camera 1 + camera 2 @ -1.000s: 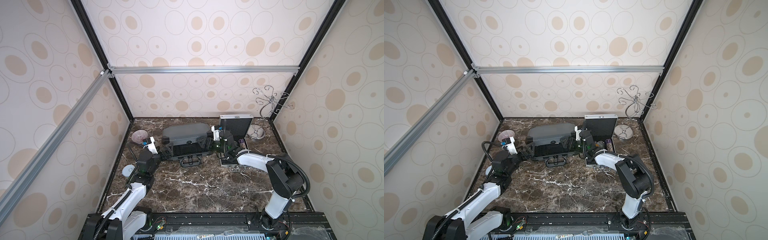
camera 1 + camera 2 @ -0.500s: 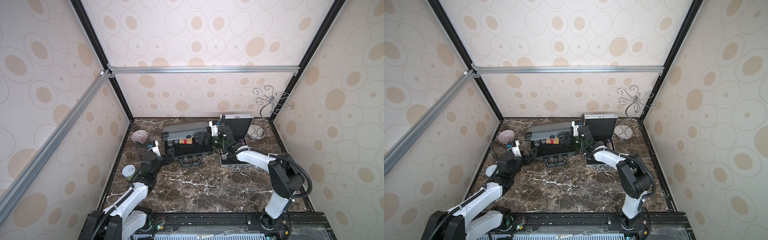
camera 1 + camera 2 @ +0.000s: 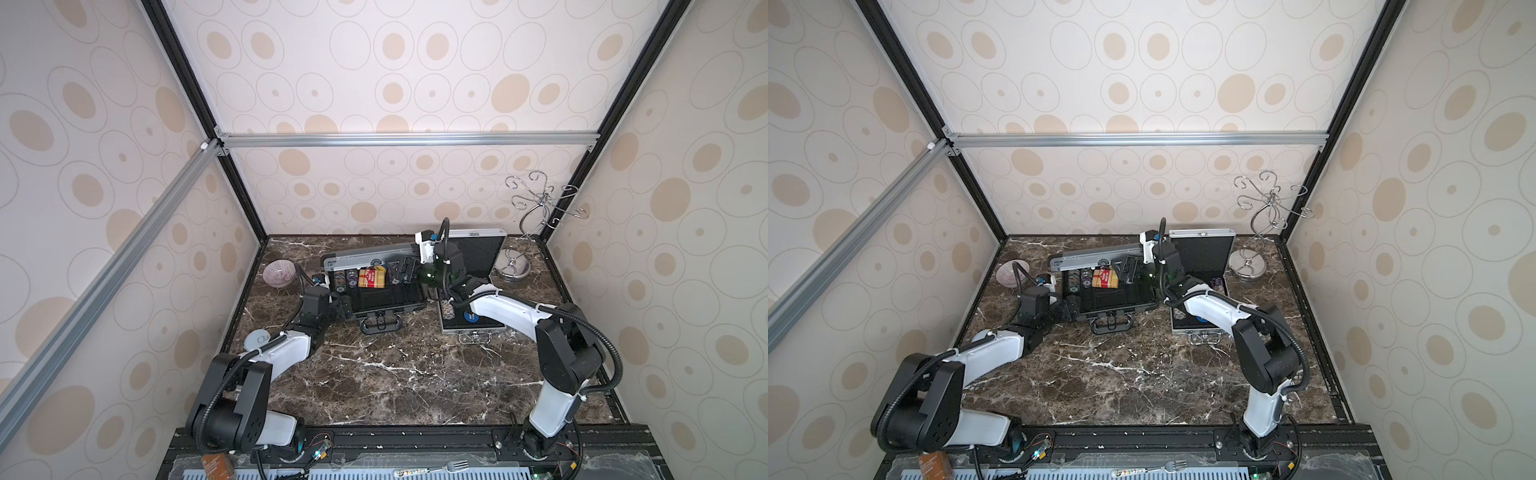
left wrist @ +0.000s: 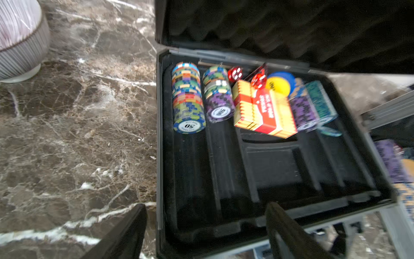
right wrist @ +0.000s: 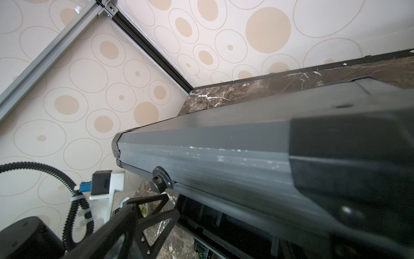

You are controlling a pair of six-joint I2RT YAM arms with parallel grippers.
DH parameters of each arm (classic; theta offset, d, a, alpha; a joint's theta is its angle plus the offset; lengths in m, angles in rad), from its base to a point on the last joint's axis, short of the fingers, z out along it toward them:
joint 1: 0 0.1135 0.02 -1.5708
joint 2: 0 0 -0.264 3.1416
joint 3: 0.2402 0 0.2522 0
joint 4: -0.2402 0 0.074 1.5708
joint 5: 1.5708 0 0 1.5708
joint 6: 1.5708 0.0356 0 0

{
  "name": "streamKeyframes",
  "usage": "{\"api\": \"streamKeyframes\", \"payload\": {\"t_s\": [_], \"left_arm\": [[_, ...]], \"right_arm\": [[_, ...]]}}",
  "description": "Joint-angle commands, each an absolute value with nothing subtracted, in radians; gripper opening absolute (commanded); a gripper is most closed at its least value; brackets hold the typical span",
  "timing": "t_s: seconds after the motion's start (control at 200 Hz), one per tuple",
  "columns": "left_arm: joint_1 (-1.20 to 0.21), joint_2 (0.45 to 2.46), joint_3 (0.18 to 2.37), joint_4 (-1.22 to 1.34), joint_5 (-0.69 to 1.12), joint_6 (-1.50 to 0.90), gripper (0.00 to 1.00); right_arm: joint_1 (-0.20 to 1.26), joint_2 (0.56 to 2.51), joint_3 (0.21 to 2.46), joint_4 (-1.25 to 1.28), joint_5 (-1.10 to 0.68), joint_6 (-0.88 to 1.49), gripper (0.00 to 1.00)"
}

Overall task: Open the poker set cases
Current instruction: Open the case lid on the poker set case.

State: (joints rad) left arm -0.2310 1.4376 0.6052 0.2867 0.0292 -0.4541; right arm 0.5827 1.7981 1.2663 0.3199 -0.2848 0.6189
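legibly, "50" on chip (image 4: 189, 126) (dark grey case (image 4: 275, 170))

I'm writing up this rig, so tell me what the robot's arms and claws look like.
The left arm and right arm match: white shells on the long links, black joints, a black ribbed hose tied alongside. The left claw and right claw are black; the right one's fingers have triangular cut-outs. White camera brackets sit at the wrists.

Marble table (image 3: 395, 374) bears dark case (image 3: 390, 297), silver case (image 3: 473, 331), bowl (image 3: 279, 272), wire stand (image 3: 515, 266).
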Motion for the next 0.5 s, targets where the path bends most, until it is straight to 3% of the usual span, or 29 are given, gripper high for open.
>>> {"api": "streamKeyframes", "payload": {"t_s": [0.0,0.495], "left_arm": [[-0.223,1.497,0.655,0.264,0.003,-0.431,0.76],[-0.201,1.642,0.699,0.222,-0.002,-0.411,0.51]], "right_arm": [[0.586,1.816,1.315,0.339,-0.279,0.598,0.99],[0.582,1.852,1.384,0.324,-0.284,0.592,0.99]]}}
